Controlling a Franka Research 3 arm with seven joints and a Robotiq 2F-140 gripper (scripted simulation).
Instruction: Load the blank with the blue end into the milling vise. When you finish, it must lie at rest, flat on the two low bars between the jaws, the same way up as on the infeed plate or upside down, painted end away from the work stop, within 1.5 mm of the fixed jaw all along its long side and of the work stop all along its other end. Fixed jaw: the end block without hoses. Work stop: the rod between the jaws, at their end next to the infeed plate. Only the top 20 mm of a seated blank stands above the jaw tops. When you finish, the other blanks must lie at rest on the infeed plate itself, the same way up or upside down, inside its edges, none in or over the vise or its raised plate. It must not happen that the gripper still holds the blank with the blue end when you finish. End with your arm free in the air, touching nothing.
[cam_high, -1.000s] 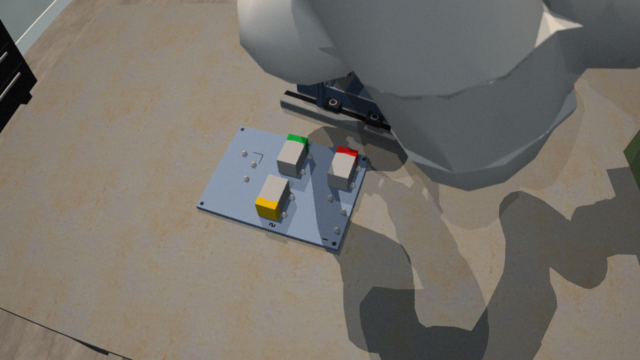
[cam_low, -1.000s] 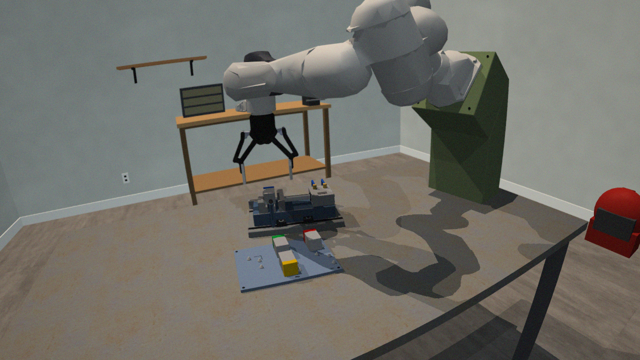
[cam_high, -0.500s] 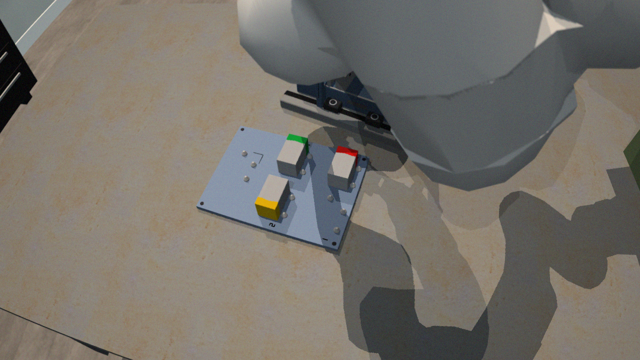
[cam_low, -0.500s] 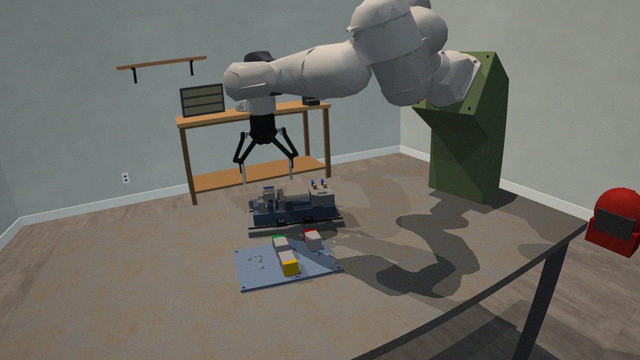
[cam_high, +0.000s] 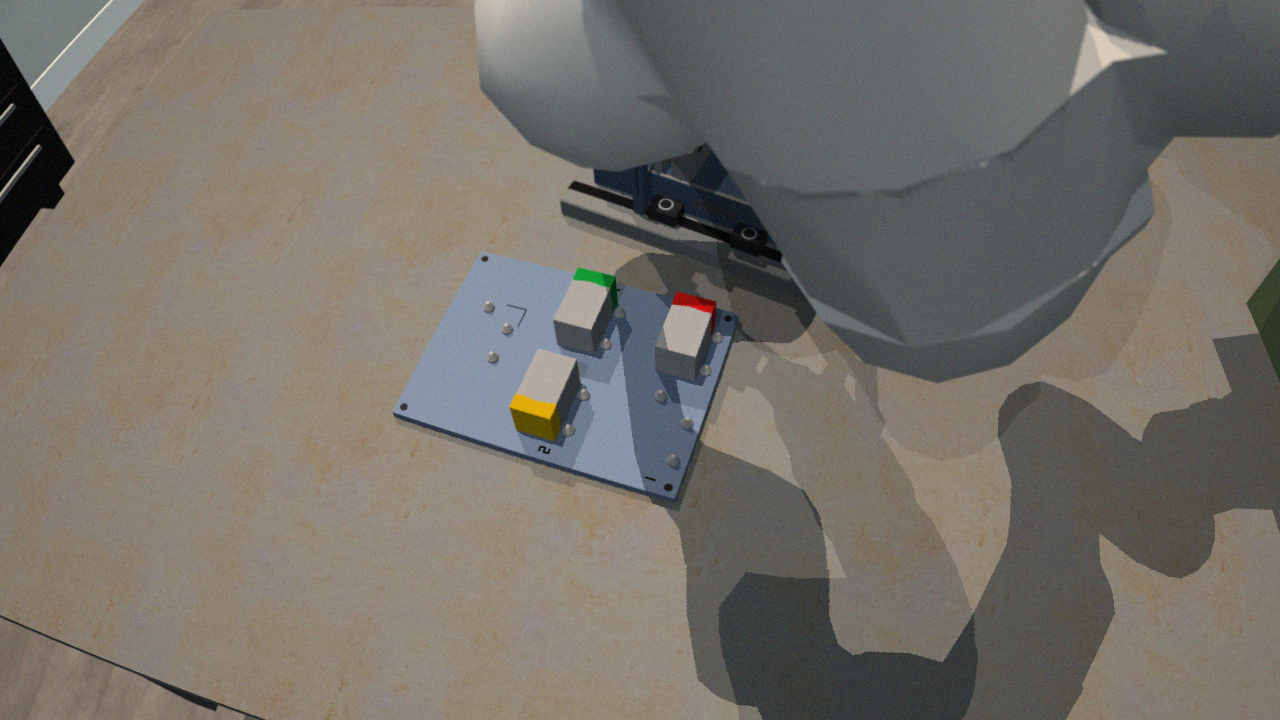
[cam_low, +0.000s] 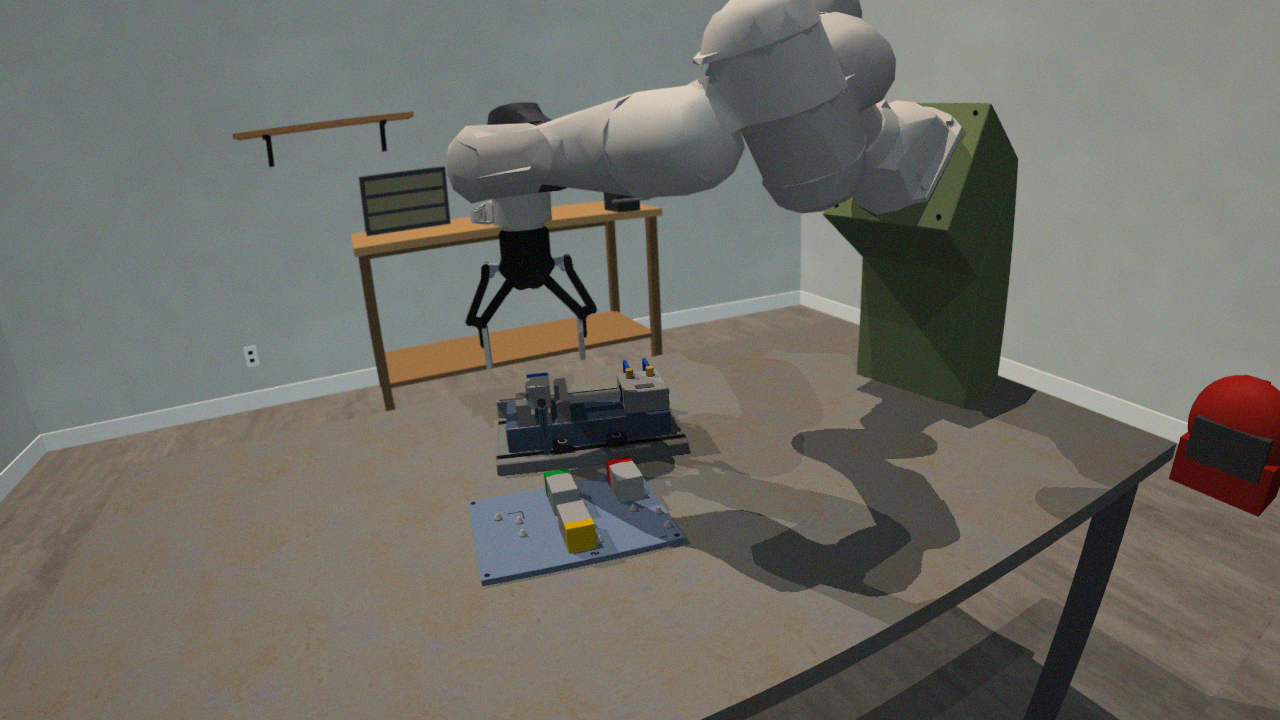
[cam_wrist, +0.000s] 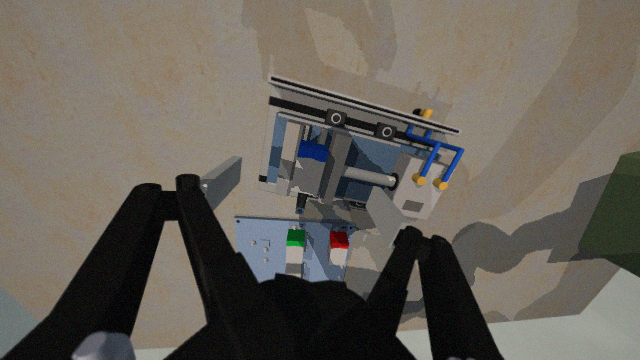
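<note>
The blue-ended blank (cam_wrist: 307, 167) lies in the milling vise (cam_wrist: 350, 160), next to the end block without hoses. Its blue end (cam_wrist: 313, 150) points away from the infeed plate. In the exterior view the blank (cam_low: 537, 386) shows a little above the jaws. I cannot tell how closely it sits against the jaw or the work stop (cam_wrist: 300, 202). My gripper (cam_low: 534, 356) is wide open and empty, high above the vise; its fingers also show in the wrist view (cam_wrist: 301, 198). The arm hides most of the vise (cam_high: 686, 210) in the top view.
The infeed plate (cam_high: 580, 374) holds the green-ended blank (cam_high: 583, 308), the red-ended blank (cam_high: 687, 335) and the yellow-ended blank (cam_high: 544, 394), all flat among the pins. The block with the blue hoses (cam_wrist: 417, 182) is at the vise's right. A green housing (cam_low: 930, 259) stands at the back right.
</note>
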